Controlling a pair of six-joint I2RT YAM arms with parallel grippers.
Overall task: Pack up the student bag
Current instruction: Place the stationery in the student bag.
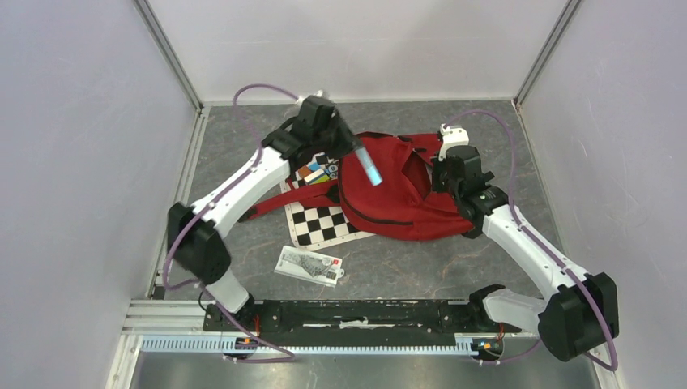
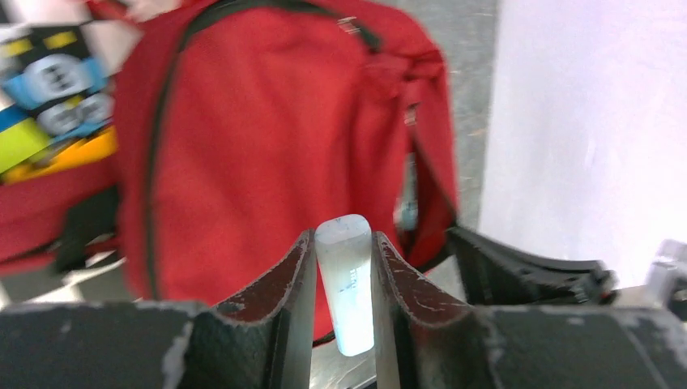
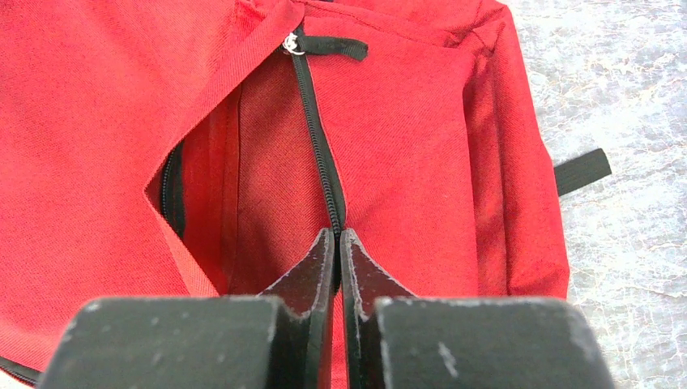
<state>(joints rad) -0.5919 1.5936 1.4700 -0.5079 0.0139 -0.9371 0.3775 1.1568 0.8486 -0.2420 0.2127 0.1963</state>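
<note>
Top external view: a large red fabric backpack [image 1: 405, 203] lies mid-table on the grey mottled tabletop [image 1: 421, 267], overlapping a checkerboard sheet [image 1: 320, 223]. Above it, the left gripper [image 2: 343, 241] clamps a pale translucent stick [image 2: 347, 300]. The right gripper [image 3: 337, 243] has its jaws pinched together on the backpack's black zipper [image 3: 316, 130].

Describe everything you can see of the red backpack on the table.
The backpack is red woven fabric with black zippers and red straps trailing to the left. It lies on the grey table, its left edge over a checkered board. One zipper is parted, leaving a slit with a folded-back flap. The right fingers are pinched shut on the zipper seam. The left fingers hold a pale stick over it, apparently clear of it.
</note>
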